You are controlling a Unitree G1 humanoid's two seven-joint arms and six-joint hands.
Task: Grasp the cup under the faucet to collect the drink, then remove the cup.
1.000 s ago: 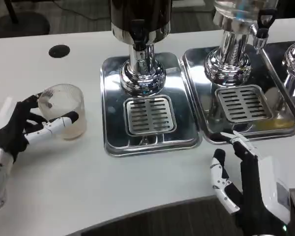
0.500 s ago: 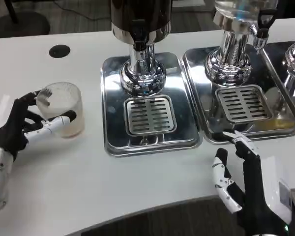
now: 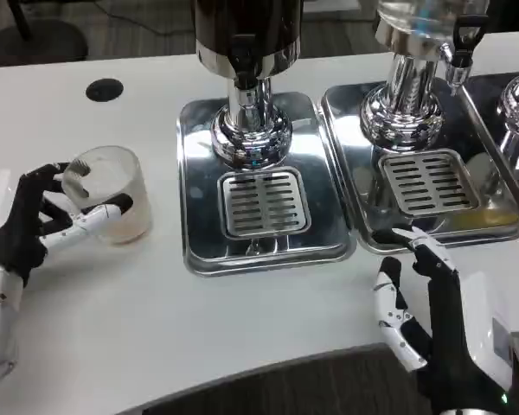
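Head view, white table (image 3: 156, 311). Left hand (image 3: 26, 229) closing around the clear, ribbed plastic cup (image 3: 111, 194), fingers (image 3: 91, 219) closing across its near wall and the thumb side behind its rim; cup upright, base apparently on the tabletop, well to the left of the dispensers and apart from them. Pale tint in the lower part of the cup, possibly a little drink; too faint to settle.

At centre, dark-bodied dispenser on a chrome pedestal (image 3: 249, 130) with a black faucet (image 3: 242, 59) above a slotted drain grille (image 3: 262, 201) set in a shiny steel drip tray (image 3: 199, 251). Nothing standing on that grille. To the right, second chrome dispenser (image 3: 406, 104) with its own black tap (image 3: 457, 52) and steel tray (image 3: 363, 233).

Right hand (image 3: 432, 320) low at the table's near edge, just in front of the second tray, fingers apart and extended, holding nothing.

Judged step: left hand just closing on the cup to grasp it where it stands.

Next move, if filling remains: lifting the cup clear of the tray lip, travelling right, and setting it upright on the grille directly beneath the black faucet. Firm but gentle grip advisable, thin plastic walls likely to flex. Possible role for the free right hand at the tap.
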